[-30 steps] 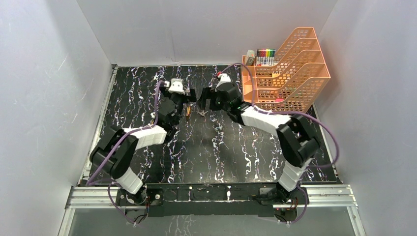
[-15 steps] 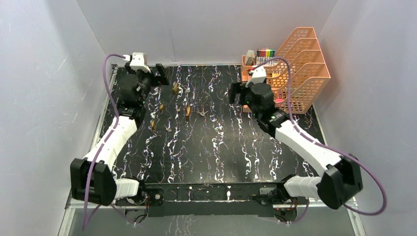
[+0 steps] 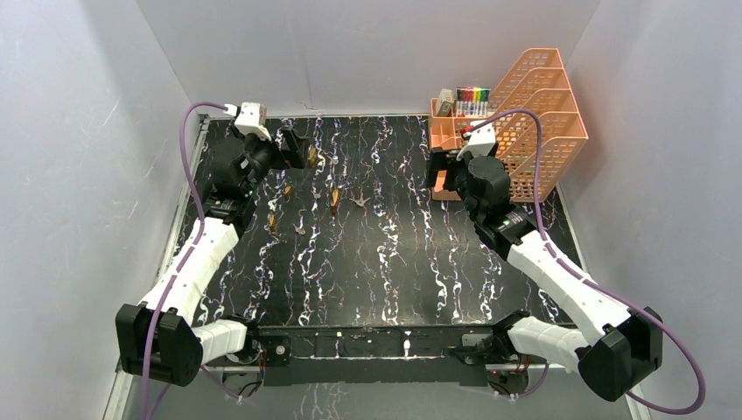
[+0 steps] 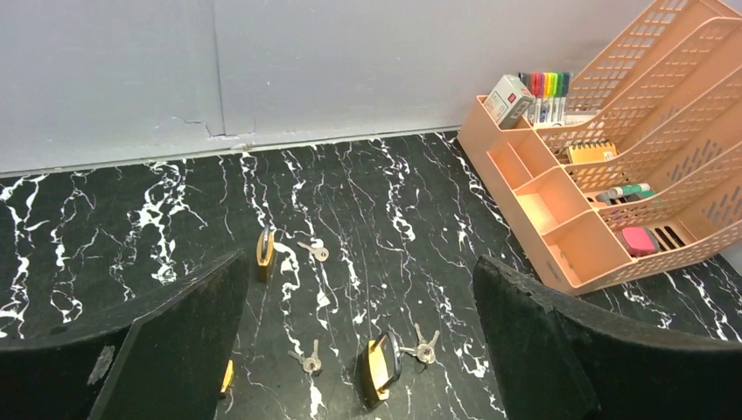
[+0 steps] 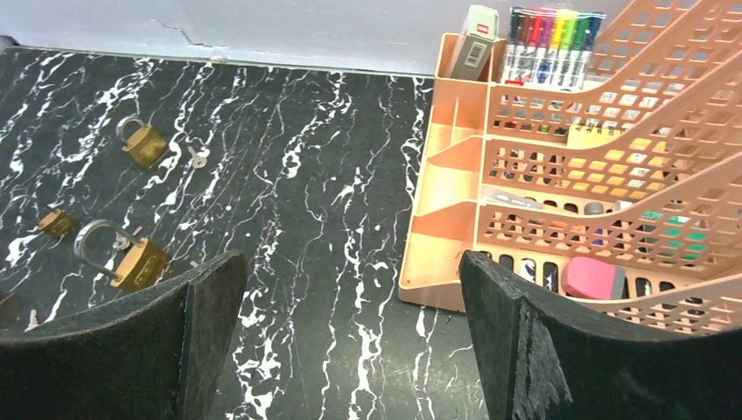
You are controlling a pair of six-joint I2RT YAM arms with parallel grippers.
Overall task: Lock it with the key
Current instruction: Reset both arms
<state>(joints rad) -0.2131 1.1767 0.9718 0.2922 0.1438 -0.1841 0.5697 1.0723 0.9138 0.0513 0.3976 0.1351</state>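
Several brass padlocks and small silver keys lie on the black marbled table. One open padlock [image 4: 382, 369] lies with a bunch of keys [image 4: 423, 348] at its shackle; it also shows in the top view [image 3: 335, 199] and the right wrist view [image 5: 122, 255]. Another padlock [image 4: 264, 253] has a single key [image 4: 314, 252] beside it. A further pair of keys [image 4: 308, 360] lies loose. My left gripper [image 3: 293, 150] is open and empty, raised above the far left of the table. My right gripper [image 3: 436, 173] is open and empty, raised beside the organizer.
An orange mesh desk organizer [image 3: 512, 131] with markers, an eraser and notebooks stands at the far right, close to my right gripper; it also shows in the right wrist view [image 5: 569, 175]. White walls enclose the table on three sides.
Both grippers have drawn back from the padlock at the table's middle, the left to the far left, the right toward the organizer. The padlocks and keys now lie uncovered.
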